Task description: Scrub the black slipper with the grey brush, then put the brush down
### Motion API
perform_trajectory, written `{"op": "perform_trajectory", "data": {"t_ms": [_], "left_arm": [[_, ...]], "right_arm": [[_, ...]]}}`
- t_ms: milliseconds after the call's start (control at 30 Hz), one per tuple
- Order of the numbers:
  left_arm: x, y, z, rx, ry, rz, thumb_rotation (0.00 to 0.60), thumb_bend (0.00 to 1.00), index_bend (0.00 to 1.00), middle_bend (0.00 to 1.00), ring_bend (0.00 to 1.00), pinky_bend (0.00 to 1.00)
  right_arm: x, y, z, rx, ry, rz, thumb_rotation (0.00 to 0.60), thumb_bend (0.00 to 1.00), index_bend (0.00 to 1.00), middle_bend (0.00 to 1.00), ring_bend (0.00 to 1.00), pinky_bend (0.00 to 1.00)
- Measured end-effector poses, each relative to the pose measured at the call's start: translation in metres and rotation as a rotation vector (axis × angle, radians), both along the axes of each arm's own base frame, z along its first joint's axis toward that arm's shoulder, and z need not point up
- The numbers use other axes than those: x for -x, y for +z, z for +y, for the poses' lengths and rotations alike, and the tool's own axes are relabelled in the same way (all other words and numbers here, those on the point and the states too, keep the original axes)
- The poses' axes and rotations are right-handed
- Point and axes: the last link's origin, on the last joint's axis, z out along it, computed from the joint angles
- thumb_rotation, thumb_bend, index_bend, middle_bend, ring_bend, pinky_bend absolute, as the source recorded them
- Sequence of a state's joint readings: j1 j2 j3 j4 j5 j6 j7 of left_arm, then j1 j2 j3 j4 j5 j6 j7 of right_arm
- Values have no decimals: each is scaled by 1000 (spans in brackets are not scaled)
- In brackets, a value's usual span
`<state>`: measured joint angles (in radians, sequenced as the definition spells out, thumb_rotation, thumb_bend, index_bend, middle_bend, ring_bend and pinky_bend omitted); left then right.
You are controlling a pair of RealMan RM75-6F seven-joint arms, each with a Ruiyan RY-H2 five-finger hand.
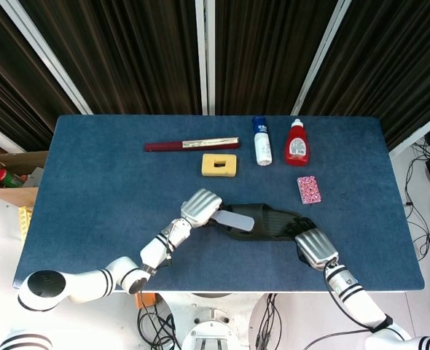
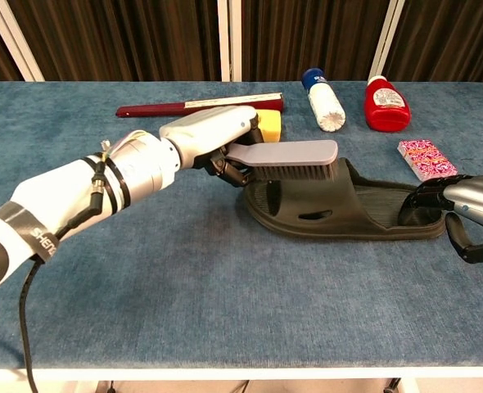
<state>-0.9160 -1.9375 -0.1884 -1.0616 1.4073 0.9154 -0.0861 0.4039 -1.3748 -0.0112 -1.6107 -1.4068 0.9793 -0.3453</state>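
The black slipper (image 1: 270, 222) (image 2: 372, 214) lies on the blue table, toe to the left. My left hand (image 1: 200, 206) (image 2: 217, 139) grips the grey brush (image 1: 233, 219) (image 2: 291, 157) by its handle, and the bristles rest on the slipper's strap. My right hand (image 1: 314, 246) (image 2: 469, 211) holds the slipper's heel end, fingers curled over its rim.
Along the far side lie a dark red flat case (image 1: 192, 144), a yellow sponge (image 1: 219, 165), a white bottle with a blue cap (image 1: 262, 141) and a red bottle (image 1: 296, 143). A pink patterned packet (image 1: 308, 189) lies just beyond the slipper's heel.
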Motion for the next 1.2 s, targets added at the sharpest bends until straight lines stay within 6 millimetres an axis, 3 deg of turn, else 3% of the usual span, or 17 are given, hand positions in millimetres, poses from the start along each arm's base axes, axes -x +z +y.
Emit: {"op": "perform_trajectory", "data": {"t_ms": [533, 933, 1200], "left_arm": [[-1, -25, 15, -27, 55, 89, 600, 704, 1000, 1000, 1000, 1000], [7, -30, 33, -67, 131, 160, 600, 704, 1000, 1000, 1000, 1000], [11, -19, 47, -128, 266, 98, 600, 710, 1000, 1000, 1000, 1000]], "right_arm": [[4, -1, 0, -1, -10, -13, 600, 1000, 296, 221, 83, 157], [4, 0, 1, 2, -9, -17, 600, 1000, 296, 221, 82, 157], [5, -1, 1, 0, -10, -19, 600, 1000, 296, 221, 83, 157]]}}
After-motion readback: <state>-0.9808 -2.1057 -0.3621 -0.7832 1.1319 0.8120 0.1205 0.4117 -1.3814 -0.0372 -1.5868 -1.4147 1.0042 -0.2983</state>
